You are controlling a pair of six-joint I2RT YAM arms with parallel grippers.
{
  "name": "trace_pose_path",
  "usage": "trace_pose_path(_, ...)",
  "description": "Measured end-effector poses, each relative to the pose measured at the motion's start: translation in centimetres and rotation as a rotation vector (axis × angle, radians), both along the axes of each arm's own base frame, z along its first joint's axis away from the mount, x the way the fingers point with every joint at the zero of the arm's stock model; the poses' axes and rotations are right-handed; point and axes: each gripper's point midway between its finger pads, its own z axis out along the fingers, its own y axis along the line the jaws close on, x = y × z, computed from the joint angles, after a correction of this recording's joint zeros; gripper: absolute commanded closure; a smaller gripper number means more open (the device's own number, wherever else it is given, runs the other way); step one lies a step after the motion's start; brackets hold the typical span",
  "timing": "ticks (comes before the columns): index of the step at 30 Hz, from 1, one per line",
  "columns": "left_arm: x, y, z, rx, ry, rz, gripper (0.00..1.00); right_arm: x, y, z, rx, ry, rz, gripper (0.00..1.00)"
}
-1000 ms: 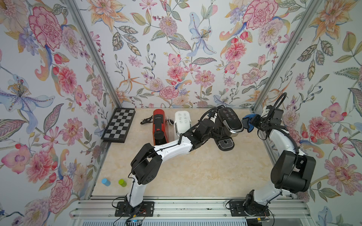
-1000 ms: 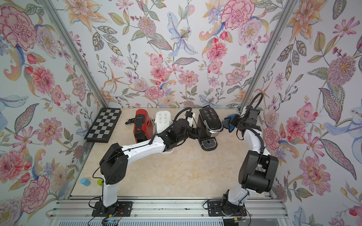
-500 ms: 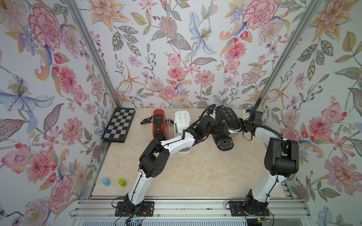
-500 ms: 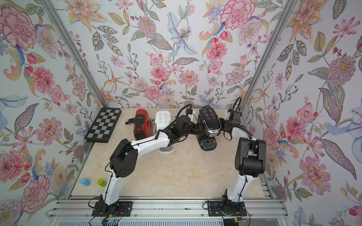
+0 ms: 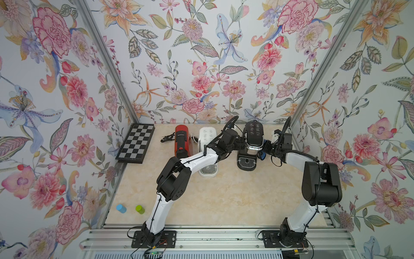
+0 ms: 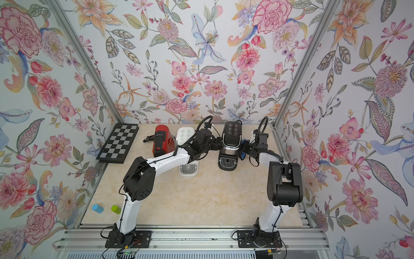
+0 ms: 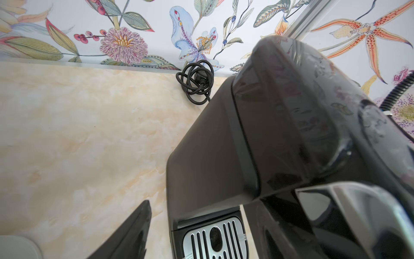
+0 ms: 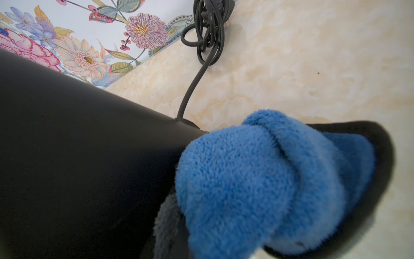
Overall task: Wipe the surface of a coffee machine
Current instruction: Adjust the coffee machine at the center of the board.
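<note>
The black machine [image 5: 253, 134] [image 6: 231, 133] is set upright near the back of the table [image 5: 224, 197], to the right of the white machine [image 5: 207, 134] and the red machine [image 5: 181, 139]. Its long axis is laid from back to front: the drip tray is turned toward the arm bases, and the cord [image 7: 196, 83] [image 8: 208, 29] is bundled behind it by the back wall. The button panel on top is faced upward in both top views.

The left gripper [image 5: 240, 143] [image 6: 216, 143] is placed against the left side of the black machine's head, with its jaws spread. In the left wrist view one finger [image 7: 125, 235] is seen apart from the machine's [image 7: 280, 123] base, with bare table between them; the other finger cannot be made out there.

The right gripper [image 5: 265, 149] [image 6: 244, 148] [image 8: 280, 190] is brought to the black machine's right side and is pinched on a blue cloth [image 5: 262, 155] [image 6: 242, 154]. In the right wrist view the cloth [image 8: 246, 179] is bunched between the fingers and pressed against the machine's matte side wall [image 8: 78, 157], low and toward the rear corner where the cord comes out.

A chessboard [image 5: 136, 143] is laid by the left wall, and a blue cup [image 5: 121, 208] and a green cup [image 5: 139, 209] are stood near the front left corner.
</note>
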Motion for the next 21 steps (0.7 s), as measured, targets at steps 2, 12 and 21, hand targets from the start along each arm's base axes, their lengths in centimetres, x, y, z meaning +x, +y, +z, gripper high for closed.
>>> trace_pose_path(2,-0.2,0.5,-0.3,0.008,0.0,0.01,0.25,-0.5,0.4,0.2,0.004,0.003,0.009,1.0)
trace_pose_path(12,-2.6,1.9,2.9,-0.039,-0.044,-0.003,0.26,-4.8,0.7,9.9,0.003,-0.142,0.059,1.0)
trace_pose_path(21,-3.7,2.7,5.3,-0.085,-0.082,-0.015,0.26,-11.0,4.7,20.4,-0.115,-0.378,0.168,1.0)
